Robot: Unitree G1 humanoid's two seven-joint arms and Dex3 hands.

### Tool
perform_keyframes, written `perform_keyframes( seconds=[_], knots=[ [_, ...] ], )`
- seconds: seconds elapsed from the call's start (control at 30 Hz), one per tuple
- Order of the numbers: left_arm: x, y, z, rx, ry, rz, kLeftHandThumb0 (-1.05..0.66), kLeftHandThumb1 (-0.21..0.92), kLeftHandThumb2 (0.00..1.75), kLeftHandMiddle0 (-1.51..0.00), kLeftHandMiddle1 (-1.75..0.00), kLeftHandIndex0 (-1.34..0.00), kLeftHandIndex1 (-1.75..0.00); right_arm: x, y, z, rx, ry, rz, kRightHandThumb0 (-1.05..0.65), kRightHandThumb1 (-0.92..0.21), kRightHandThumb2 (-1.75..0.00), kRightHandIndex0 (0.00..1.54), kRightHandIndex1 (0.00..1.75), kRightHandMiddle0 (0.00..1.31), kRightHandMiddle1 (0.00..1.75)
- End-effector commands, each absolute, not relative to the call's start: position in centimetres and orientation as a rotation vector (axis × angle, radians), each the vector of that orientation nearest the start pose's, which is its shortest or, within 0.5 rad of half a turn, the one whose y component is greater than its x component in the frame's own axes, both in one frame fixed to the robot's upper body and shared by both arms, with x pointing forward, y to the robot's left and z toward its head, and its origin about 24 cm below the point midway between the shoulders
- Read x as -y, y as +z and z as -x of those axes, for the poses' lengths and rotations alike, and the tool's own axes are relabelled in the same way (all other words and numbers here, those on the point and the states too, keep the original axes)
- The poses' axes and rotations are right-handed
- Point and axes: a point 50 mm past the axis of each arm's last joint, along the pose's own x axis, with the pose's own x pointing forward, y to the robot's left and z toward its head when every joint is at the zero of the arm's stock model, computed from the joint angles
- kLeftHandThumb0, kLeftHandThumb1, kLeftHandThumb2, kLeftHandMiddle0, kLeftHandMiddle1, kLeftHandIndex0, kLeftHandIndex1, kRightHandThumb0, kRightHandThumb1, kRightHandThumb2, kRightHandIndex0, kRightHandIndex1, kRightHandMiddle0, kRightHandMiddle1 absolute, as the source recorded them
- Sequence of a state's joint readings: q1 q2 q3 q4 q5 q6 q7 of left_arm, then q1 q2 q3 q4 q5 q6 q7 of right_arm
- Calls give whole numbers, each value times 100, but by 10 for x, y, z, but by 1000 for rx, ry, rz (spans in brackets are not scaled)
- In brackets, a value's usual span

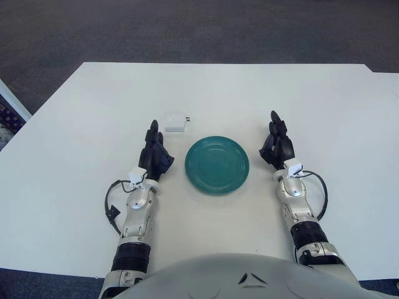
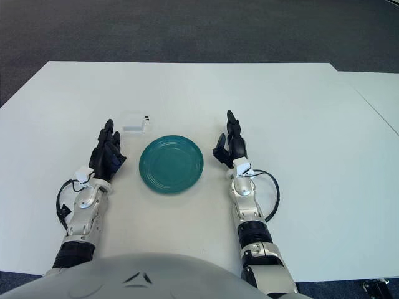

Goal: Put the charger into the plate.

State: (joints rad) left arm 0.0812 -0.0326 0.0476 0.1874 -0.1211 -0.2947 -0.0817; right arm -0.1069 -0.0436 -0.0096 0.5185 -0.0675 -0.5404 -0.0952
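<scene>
Left eye view: a white table (image 1: 75, 143) fills most of the frame, with dark carpet (image 1: 187, 28) across the top. A round teal plate (image 1: 217, 165) sits just below frame centre and holds nothing. The white charger (image 1: 176, 122) lies flat on the table up and to the left of the plate, close to its rim but not touching, with its prongs pointing right. The left hand (image 1: 156, 154) shows left of the plate, just below the charger, its dark fingers extended and spread, grasping nothing. The right hand (image 1: 277, 143) shows right of the plate, fingers likewise extended and holding nothing.

Right eye view: the same layout, shifted left in the frame. The charger lies at upper left of the plate and apart from it. Each hand flanks the plate with a clear gap. A second white surface occupies the right edge.
</scene>
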Motion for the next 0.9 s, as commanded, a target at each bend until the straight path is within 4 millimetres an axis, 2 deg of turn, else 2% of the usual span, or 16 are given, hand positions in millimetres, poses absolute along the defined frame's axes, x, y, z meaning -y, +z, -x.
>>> perform_keyframes(
  seconds=[0.0,0.87],
  knots=[
    [-160,1,-226,-2,16,153,-105,92,112,-3,0,0,-11,164,-23,-238,13,-55,121,-99,-92,-111,0,0,0,11],
    [-168,8,-222,5,-11,200,-105,92,112,-1,0,0,-6,157,-23,-234,20,-72,117,-98,-92,-111,0,0,0,11]
  ],
)
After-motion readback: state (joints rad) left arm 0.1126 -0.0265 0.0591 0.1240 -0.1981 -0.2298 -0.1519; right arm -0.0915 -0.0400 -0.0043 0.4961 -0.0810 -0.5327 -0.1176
